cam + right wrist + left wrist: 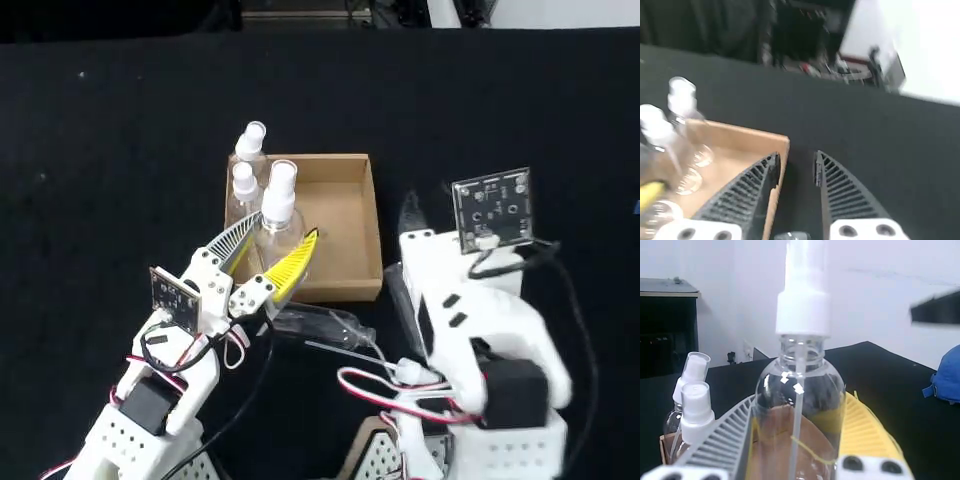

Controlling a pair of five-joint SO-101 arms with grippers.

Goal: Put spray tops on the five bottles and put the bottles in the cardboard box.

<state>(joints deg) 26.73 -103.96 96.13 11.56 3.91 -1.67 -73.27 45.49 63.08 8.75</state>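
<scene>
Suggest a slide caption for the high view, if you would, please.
Left claw grips a spray-topped bottle at the cardboard box, next to two topped bottles standing inside.

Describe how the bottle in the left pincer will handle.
Likely light: the bottle looks clear and empty. Tall and narrow under its spray top, it may tip easily. Its smooth wall could slip in the left pincer.

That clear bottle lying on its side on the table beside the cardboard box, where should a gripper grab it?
Probably mid-body on the lying bottle, coming down from above with the fingers across its width: it lies flat on the table, so its long curved sides are exposed.
</scene>
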